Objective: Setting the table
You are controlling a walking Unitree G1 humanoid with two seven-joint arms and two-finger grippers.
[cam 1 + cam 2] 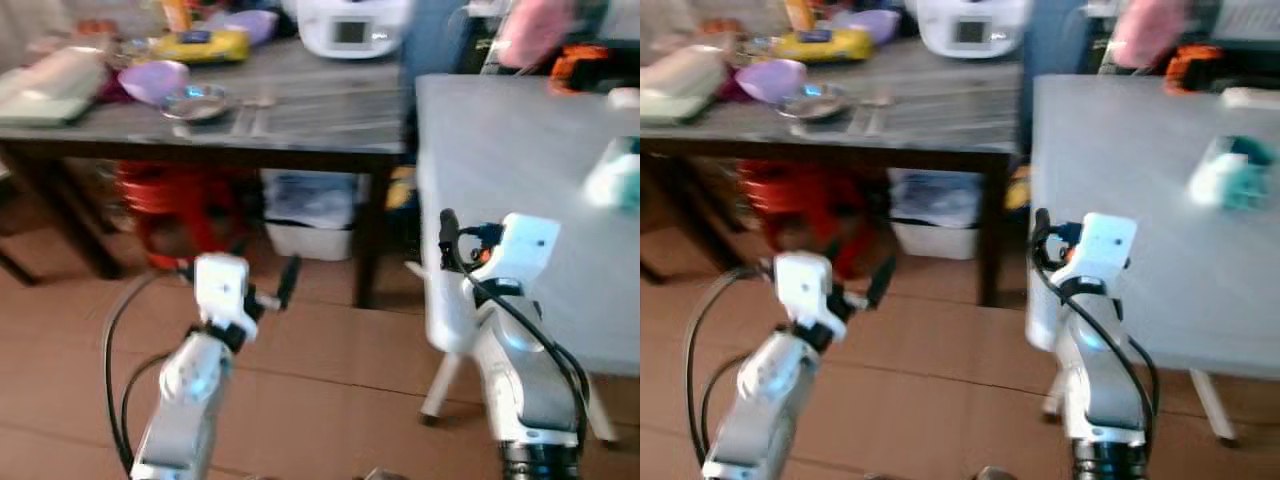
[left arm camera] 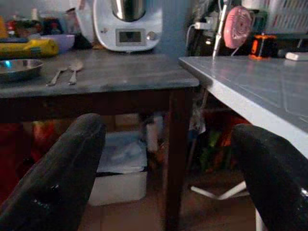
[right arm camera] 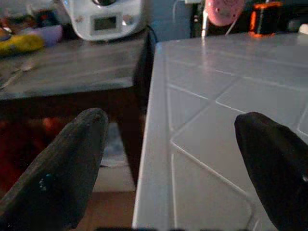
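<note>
Standing at the gap between two tables: dark wooden table (image 1: 300, 140) toward 11 o'clock, white table (image 1: 520, 150) toward 2 o'clock.

Left claw (image 2: 168, 132) raised at about 7 o'clock in the head view, spread wide, holding nothing, aimed at the dark table's near edge. Probably kept open and level so as to be ready to reach for the tableware.

Right claw (image 3: 172, 120) lifted at 5 o'clock, likewise wide apart and empty, just beside the white table's near corner and looking across its top. Likely held high to clear the edge.

Tableware gathered on the dark table, around 10 to 11 o'clock:
- metal dish (image 1: 195, 102) near the front edge,
- spoon (image 2: 75, 67) and fork (image 2: 57, 77) side by side just at the dish's 3 o'clock,
- purple bowl (image 1: 153, 80) just behind the dish, at its 11 o'clock.

Seemingly parked there as a supply to be carried over, with the white table as the place to be laid. White kitchen machine (image 1: 350, 25) at the back, at 12 o'clock.

On the white table, far out at 2 o'clock, a teal-and-white item (image 1: 1230, 175), too blurred to name. Under the dark table, a pale storage box (image 1: 310, 215) and something red (image 1: 175, 200).

Nothing yet laid, by the look of it; next move judged to be a reach with the left arm toward dish or cutlery, minding the table leg close ahead.
</note>
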